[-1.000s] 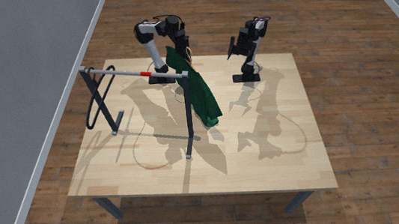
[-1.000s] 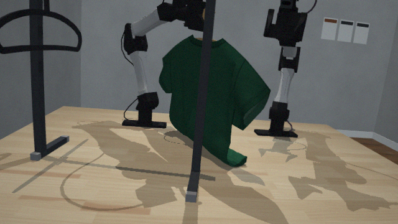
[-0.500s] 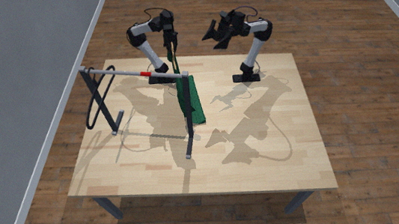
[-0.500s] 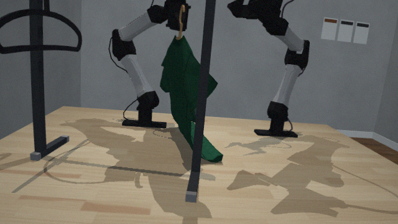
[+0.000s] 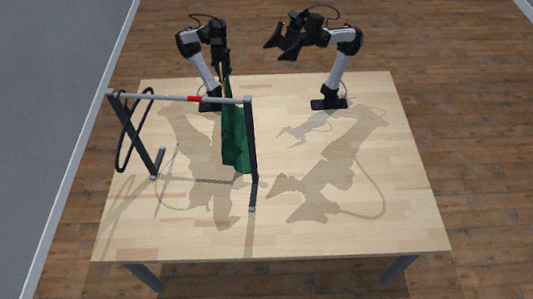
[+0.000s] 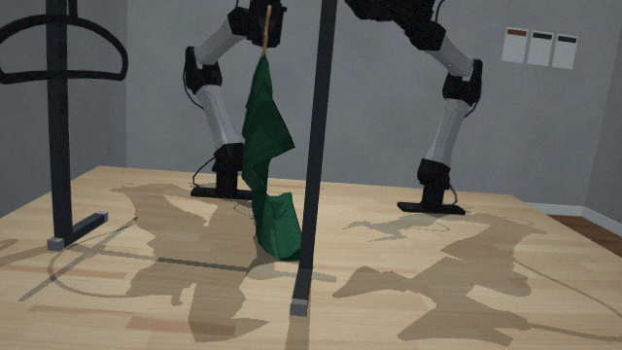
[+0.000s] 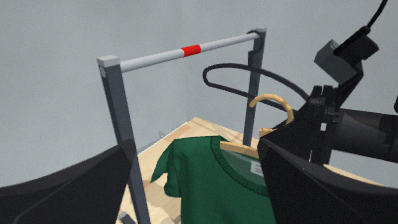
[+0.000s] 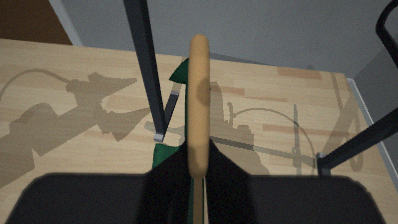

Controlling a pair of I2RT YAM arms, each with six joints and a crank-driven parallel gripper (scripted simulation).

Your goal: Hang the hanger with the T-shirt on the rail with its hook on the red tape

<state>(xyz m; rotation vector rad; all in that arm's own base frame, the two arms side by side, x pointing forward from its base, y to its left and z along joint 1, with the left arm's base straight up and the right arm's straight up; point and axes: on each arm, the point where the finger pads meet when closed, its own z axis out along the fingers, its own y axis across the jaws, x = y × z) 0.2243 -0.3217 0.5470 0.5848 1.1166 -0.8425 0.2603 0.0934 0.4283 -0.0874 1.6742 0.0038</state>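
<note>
My right gripper (image 5: 221, 68) (image 8: 198, 137) is shut on the wooden hanger (image 6: 266, 31) (image 7: 287, 106) (image 8: 199, 100) below its hook. The green T-shirt (image 5: 232, 133) (image 6: 262, 126) (image 7: 200, 170) hangs from it, seen edge-on in the top and exterior views; its lower part is bent sideways. The hanger is on the arms' side of the rail (image 5: 165, 97) (image 7: 155, 60), near one end post, off the rail. The red tape (image 5: 194, 98) (image 7: 191, 50) is mid-rail and bare. My left gripper (image 5: 274, 53) is open and empty, facing the shirt and rack. Whether the shirt is centred is hard to tell.
A black hanger (image 5: 118, 156) (image 6: 97, 74) (image 7: 235, 66) hangs at the rail's far end, by the other post (image 5: 130, 130). The rack's near post (image 5: 252, 141) (image 6: 318, 136) (image 7: 117, 105) (image 8: 145, 65) stands upright close to the shirt. The rack's feet stand on the wooden table (image 5: 345, 221).
</note>
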